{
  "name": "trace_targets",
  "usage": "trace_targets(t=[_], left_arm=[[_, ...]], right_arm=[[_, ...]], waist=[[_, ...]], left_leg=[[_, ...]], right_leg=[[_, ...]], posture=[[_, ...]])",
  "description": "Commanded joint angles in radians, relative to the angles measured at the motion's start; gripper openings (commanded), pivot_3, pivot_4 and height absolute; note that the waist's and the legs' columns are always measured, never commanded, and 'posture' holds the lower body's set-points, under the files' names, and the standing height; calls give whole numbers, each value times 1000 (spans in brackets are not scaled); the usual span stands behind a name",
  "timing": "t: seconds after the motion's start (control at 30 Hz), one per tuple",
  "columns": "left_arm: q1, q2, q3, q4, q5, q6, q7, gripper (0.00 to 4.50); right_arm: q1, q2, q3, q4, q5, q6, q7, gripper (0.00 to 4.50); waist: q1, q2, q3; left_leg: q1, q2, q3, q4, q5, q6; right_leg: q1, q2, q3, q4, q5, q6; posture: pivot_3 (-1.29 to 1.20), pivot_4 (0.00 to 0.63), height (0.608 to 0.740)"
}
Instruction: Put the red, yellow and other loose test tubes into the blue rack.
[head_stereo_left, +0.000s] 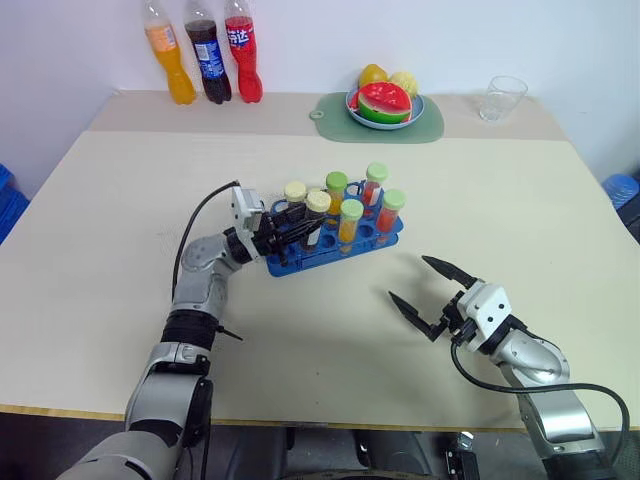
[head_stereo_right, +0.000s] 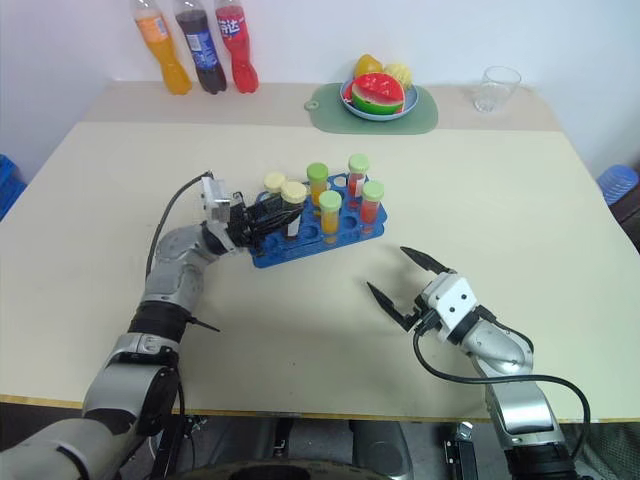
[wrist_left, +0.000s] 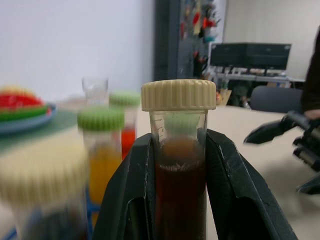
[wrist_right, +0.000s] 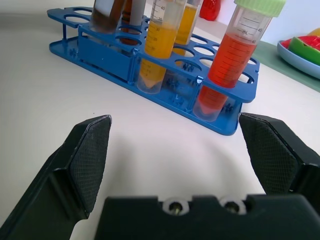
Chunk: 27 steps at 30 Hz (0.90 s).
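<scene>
Faintly, tube (wrist_right: 229, 59) graduations, 45 legible

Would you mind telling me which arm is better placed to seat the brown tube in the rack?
Left. The left gripper is shut on the brown tube right at the blue rack; the right gripper is open, holds nothing, and sits apart from it.

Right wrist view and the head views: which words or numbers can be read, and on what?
"45": red tube, graduation mark below the cap.
"30": yellow tube, graduation mark, faint.
Other scale numbers on those tubes: too blurred.
Soda bottles: labels too small to read.
Brown tube: marks unreadable.
</scene>
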Motion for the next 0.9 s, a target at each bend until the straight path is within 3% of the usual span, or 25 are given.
trace_targets(t=[0.03,0.17,0.2,0.37,0.4,0.67,0.9], left_arm=[[-9,1,6,9,26,-34,27,802],[4,7,5,-8,-11,47,-6,802],[5,7,4,-15,-21,70,-14,1844],[30,-7,-3,-52,56,-18,87,4238],[38,-3,-6,-63,88,-47,126,4426],[229,134,53,-339,116,17,279,4426],[522,355,181,-638,-8,290,283,4426]], right_arm=[[-13,1,-6,-23,4,-11,2,4500],[-17,0,-8,-15,6,-13,7,4500],[-17,-1,-9,-12,8,-15,9,4500],[-14,-6,-15,-11,12,-15,17,4500],[-13,-7,-17,-13,13,-13,18,4500],[32,14,-94,-51,35,45,-55,4500],[180,-6,-222,-116,81,144,-81,4500]], waist=[[1,0,0],[1,0,0],[0,0,0],[-1,0,0],[-1,0,0],[-1,0,0],[-1,1,0]], left_leg=[[0,0,0,0,0,0],[0,0,0,1,0,0],[0,0,0,1,0,0],[0,0,0,1,0,0],[0,0,0,0,0,0],[0,1,-1,0,0,0],[0,4,-2,-3,0,0]], right_leg=[[0,0,0,0,0,0],[0,0,0,0,0,0],[0,0,0,0,0,0],[0,0,0,0,0,0],[0,0,0,0,0,0],[0,0,0,0,0,0],[-2,-2,1,0,0,0]], posture=[[0,150,740],[0,150,740],[0,150,740],[0,150,740],[0,150,740],[0,150,740],[0,150,740]])
